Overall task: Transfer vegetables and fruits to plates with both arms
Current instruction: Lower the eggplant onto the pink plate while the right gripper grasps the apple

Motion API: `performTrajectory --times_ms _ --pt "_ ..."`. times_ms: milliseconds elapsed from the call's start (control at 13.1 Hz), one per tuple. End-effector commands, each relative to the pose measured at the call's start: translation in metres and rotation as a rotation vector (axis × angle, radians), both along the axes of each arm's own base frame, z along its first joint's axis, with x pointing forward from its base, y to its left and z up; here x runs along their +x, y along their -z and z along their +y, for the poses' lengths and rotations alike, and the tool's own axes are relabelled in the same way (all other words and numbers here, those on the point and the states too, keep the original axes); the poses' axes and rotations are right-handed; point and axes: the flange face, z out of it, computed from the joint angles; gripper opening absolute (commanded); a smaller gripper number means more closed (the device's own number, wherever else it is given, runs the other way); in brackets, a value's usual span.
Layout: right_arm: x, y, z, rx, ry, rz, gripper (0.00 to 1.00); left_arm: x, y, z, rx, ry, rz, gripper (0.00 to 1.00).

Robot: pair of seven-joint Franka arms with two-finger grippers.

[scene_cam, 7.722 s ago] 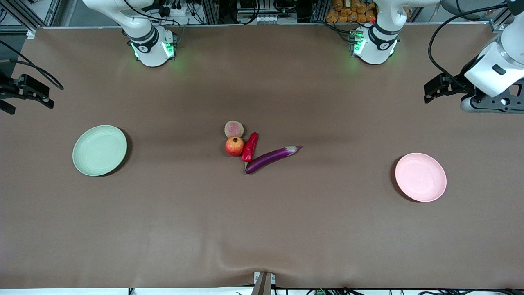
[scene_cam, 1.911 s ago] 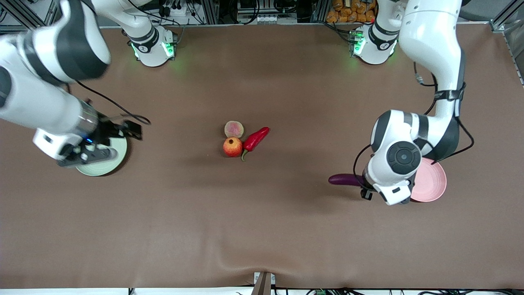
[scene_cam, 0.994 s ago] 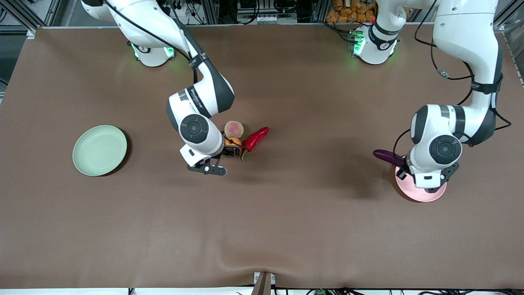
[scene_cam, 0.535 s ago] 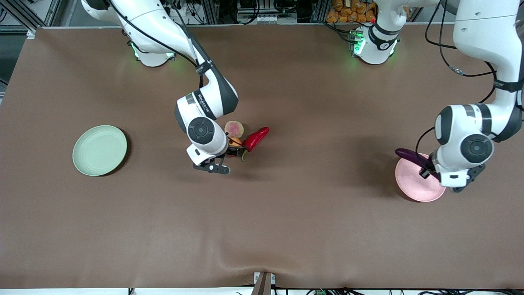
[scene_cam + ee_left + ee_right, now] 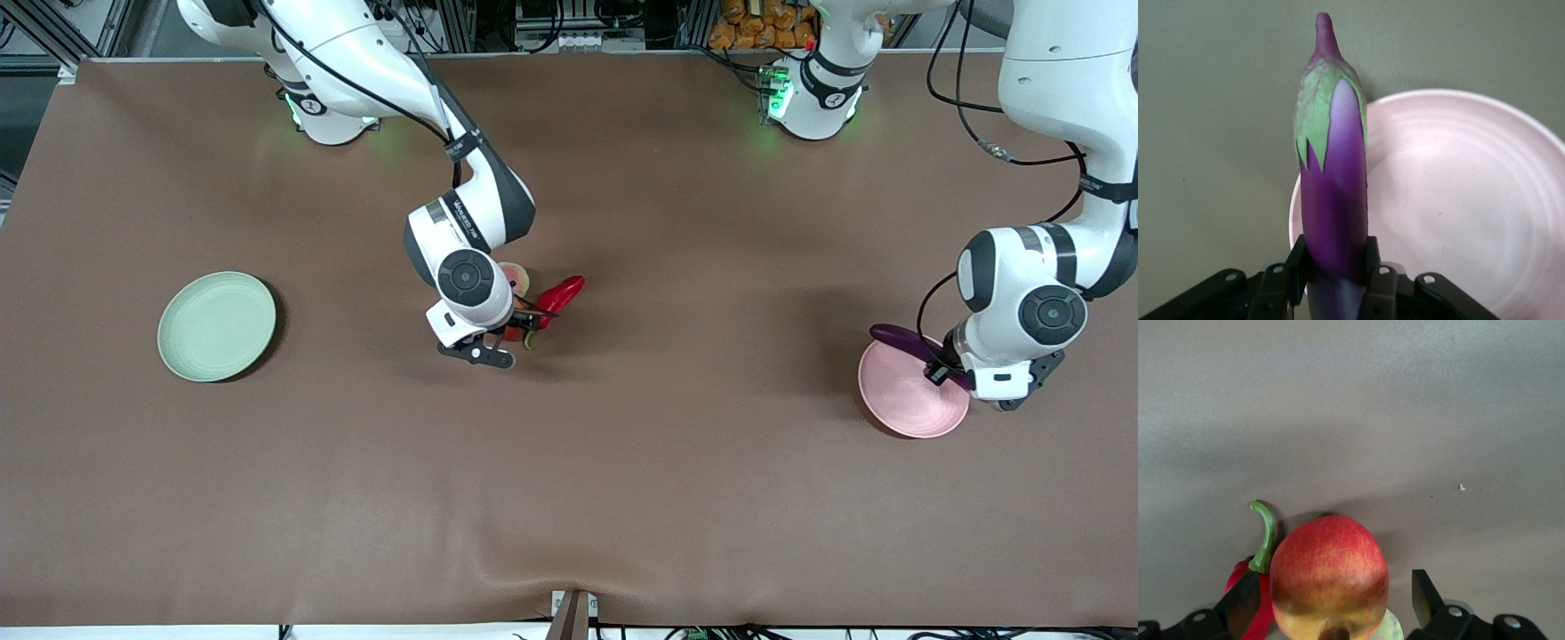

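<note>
My left gripper (image 5: 1335, 280), clamped on the eggplant (image 5: 1331, 200), has carried it over the pink plate (image 5: 907, 400), while my right gripper (image 5: 1331, 600), fingers apart, straddles the pomegranate (image 5: 1330, 570) mid-table, and closing may nudge the touching chili (image 5: 556, 300).

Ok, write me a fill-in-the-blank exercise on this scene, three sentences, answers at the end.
1. The left gripper is shut on the ______, holding it over the pink plate.
2. The right gripper has its open fingers on either side of the ______, beside the chili pepper.
3. The ______ plate, toward the right arm's end of the table, has nothing on it.

Answers: eggplant; pomegranate; green
</note>
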Motion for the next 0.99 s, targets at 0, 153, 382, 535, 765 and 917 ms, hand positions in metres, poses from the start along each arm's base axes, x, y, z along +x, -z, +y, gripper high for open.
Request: performTrajectory --times_ms 0,153,382,535,765,917 --pt "-0.004 0.004 0.001 0.007 0.022 -0.011 0.96 -0.003 0.0 0.0 -0.001 0.026 -0.007 0.13" --pt "-0.005 0.009 0.001 0.008 0.037 -0.023 0.87 -0.004 0.005 -0.001 -0.003 0.026 -0.002 0.17" --pt "-0.008 0.006 0.008 0.005 0.041 -0.027 0.15 -0.008 0.012 0.0 -0.005 0.023 0.014 0.26" --pt "0.001 -0.005 0.002 0.008 0.055 -0.03 0.0 -0.007 0.012 -0.002 -0.033 -0.011 0.002 0.86" --pt "0.041 -0.059 -0.043 -0.001 0.125 0.035 0.0 -0.006 0.01 -0.003 -0.047 -0.026 -0.015 1.0" --pt "0.068 -0.087 -0.089 0.018 0.136 0.029 0.0 -0.004 0.004 -0.006 -0.047 -0.04 -0.027 1.0"
